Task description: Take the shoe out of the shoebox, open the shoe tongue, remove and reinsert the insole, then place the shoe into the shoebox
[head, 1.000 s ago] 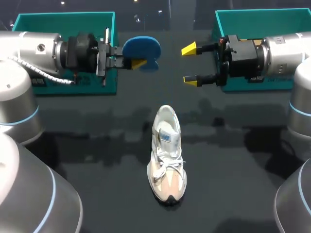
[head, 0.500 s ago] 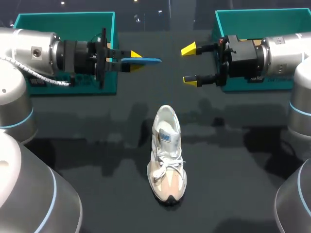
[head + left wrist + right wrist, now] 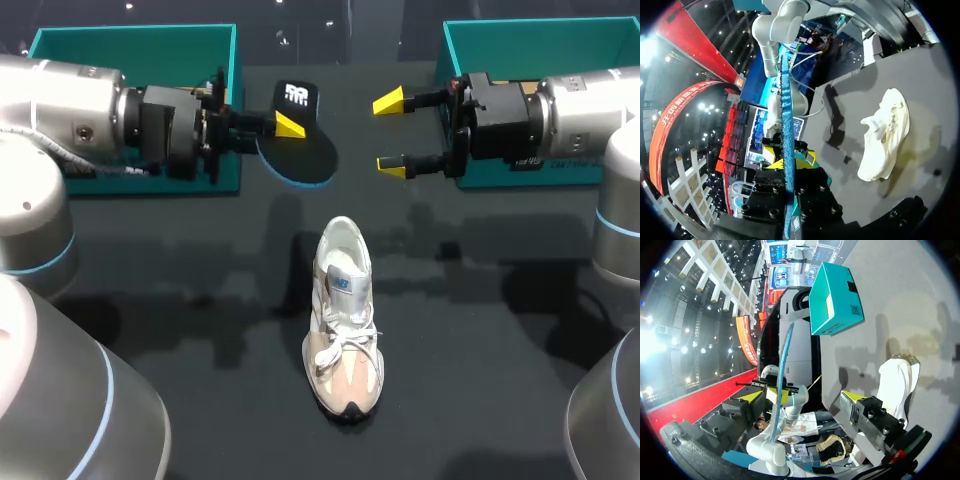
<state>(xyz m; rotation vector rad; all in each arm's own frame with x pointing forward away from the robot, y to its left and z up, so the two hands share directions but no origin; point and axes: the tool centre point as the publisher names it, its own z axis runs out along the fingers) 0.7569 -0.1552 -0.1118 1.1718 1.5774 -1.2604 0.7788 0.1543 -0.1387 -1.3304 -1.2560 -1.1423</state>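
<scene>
- The shoe is nearest to the robot. It is a white and beige sneaker. It stands on its sole in the middle of the black tabletop.
- The toe of the shoe points at the robot and the open heel end points away. The laces lie across the top. Nothing touches the shoe.
- In the left wrist view the shoe lies off to one side of the fingers, on the tabletop and well apart from them.
- Farther back, the left gripper comes in from the left side. Its fingers are closed on the insole and hold it up in the air, above the tabletop.
- The insole is out of the shoe and well apart from it. Its dark face is turned up, and it has a blue edge.
- In the left wrist view the insole shows as a thin blue strip, edge on, between the two fingers of the left gripper.
- The right gripper comes in from the right side, about as far back, near the insole but not touching it. Its fingers are spread apart with nothing between them.
- In the right wrist view the insole hangs ahead of the fingers, and the shoe is off to one side on the tabletop.
- Farthest back, a left teal box sits behind the left arm, and a right teal box sits behind the right arm.
</scene>
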